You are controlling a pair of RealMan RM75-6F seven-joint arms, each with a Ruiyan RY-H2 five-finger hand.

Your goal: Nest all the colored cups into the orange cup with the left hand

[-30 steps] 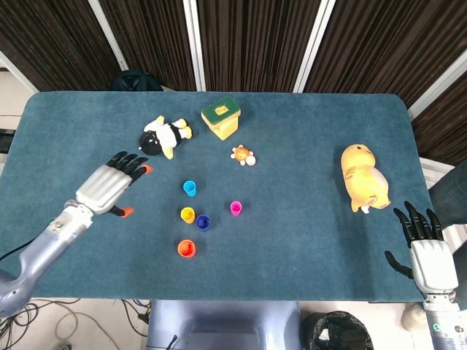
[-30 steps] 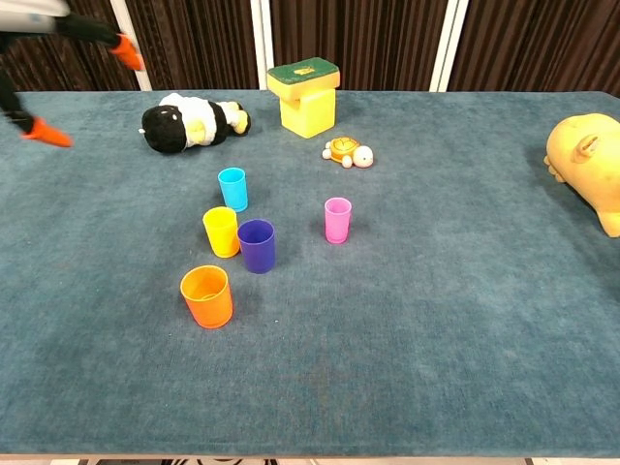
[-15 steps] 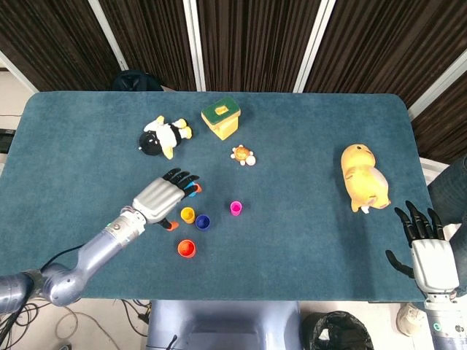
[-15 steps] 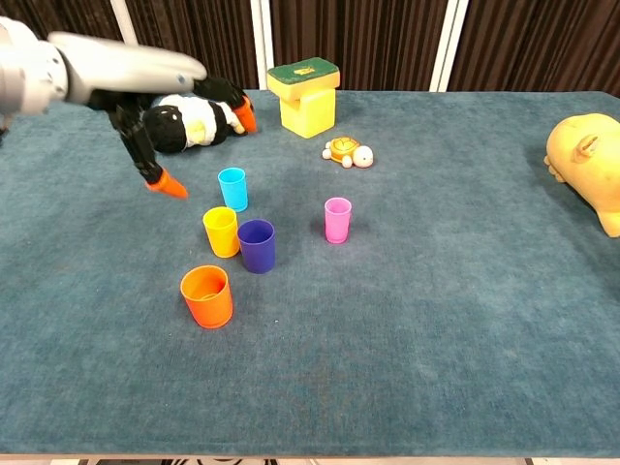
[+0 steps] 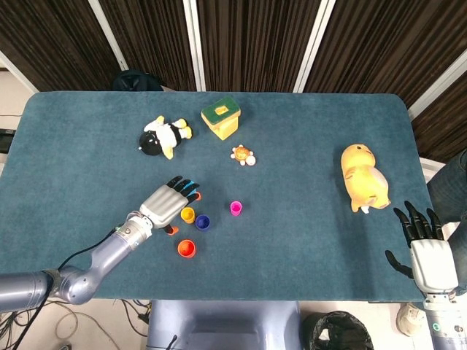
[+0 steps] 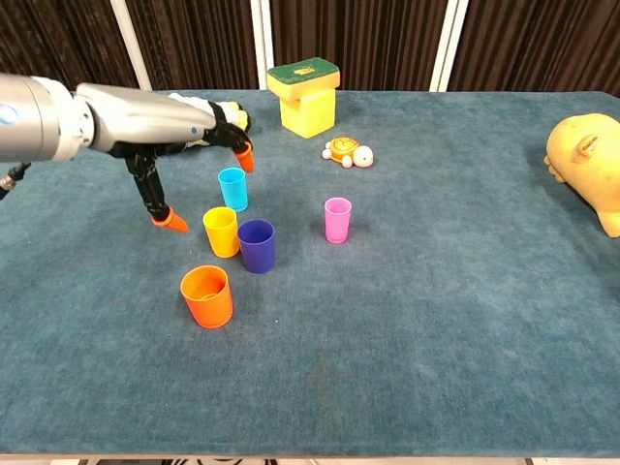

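No readable writing is seen on any cup. The left hand [image 5: 166, 205] is held spread and empty over the table [image 5: 306, 240], its fingers above the blue cup [image 6: 232, 188], beside the yellow cup [image 6: 221, 232]. The orange cup [image 6: 206, 296] stands nearest the front edge, the purple cup [image 6: 257, 245] behind it, the pink cup [image 6: 337, 219] apart. The right hand [image 5: 422, 244] is spread, empty, off the right edge.

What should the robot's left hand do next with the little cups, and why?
Probably lower the left hand a little and close on the yellow cup. The hand is open and holds nothing, its fingers sit just above and beside that cup, and the orange cup stands empty close by, ready to take it.
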